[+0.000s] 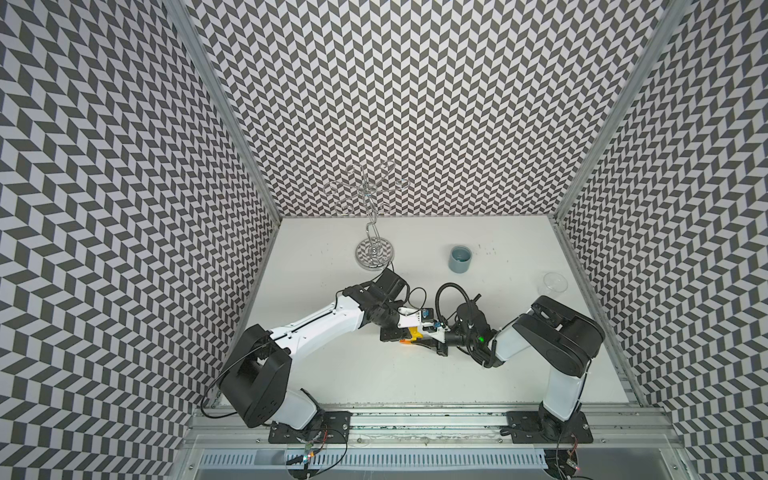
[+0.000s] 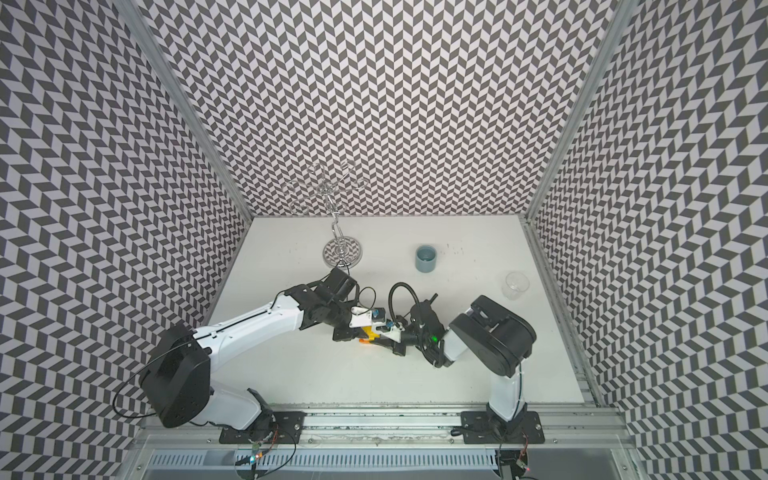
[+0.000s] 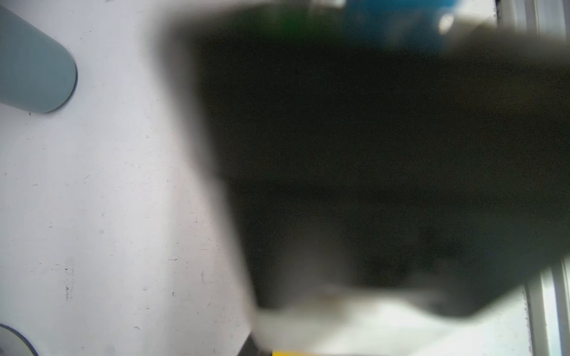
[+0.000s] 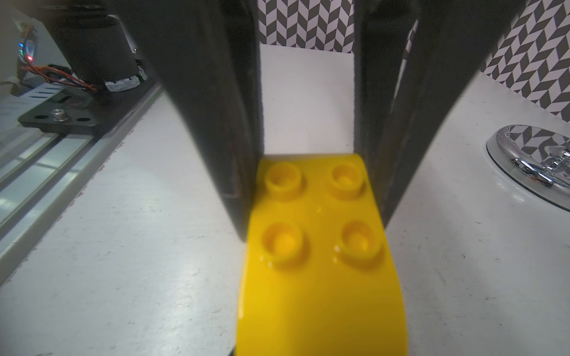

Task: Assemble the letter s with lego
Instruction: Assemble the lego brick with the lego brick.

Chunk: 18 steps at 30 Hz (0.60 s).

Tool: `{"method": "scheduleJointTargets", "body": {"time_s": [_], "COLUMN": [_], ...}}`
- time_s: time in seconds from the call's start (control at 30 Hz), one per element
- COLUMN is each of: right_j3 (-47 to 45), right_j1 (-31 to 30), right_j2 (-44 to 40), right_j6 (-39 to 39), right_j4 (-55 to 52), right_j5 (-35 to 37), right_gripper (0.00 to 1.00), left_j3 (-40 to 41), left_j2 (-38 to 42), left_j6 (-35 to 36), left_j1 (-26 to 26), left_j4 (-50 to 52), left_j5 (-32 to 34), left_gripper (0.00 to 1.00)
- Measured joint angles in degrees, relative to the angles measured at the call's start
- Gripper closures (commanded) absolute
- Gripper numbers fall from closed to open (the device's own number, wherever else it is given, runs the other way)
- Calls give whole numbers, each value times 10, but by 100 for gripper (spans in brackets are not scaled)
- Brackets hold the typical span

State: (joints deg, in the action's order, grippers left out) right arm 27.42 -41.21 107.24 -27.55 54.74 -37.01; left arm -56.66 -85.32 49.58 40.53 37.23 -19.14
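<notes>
Both grippers meet low over the middle of the white table (image 1: 374, 374). A yellow brick (image 1: 412, 331) of the lego shows between them, with a sliver of orange brick (image 1: 402, 341) just below it; both show in both top views. My left gripper (image 1: 405, 336) reaches in from the left and my right gripper (image 1: 426, 338) from the right. In the right wrist view the yellow brick (image 4: 317, 234) fills the foreground, studs up. The right gripper's dark fingers (image 4: 237, 138) clamp its far end. The left wrist view is mostly blocked by a dark blur. The letter s cannot be made out.
A grey cup (image 1: 460, 259) stands at the back right of centre. A chrome wire rack (image 1: 374, 252) stands at the back left, and a clear glass cup (image 1: 555, 284) near the right wall. A metal rail (image 1: 415, 415) runs along the front edge.
</notes>
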Motion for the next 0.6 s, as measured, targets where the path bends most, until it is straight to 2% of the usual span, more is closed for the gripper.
{"method": "scheduleJointTargets", "body": {"time_s": [0.43,0.6], "right_j3": [0,0], "right_j1": [2,2], "right_j2": [0,0], "right_j6": [0,1], "right_j4": [1,1], "right_j5": [0,0], "right_gripper": [79,80], "left_j3": [0,0], "left_j2": [1,2], "left_j6": [-1,-2], "left_j1": [0,0], "left_j4": [-4,-4], "left_j5": [-4,-5], "left_gripper": [100,73]}}
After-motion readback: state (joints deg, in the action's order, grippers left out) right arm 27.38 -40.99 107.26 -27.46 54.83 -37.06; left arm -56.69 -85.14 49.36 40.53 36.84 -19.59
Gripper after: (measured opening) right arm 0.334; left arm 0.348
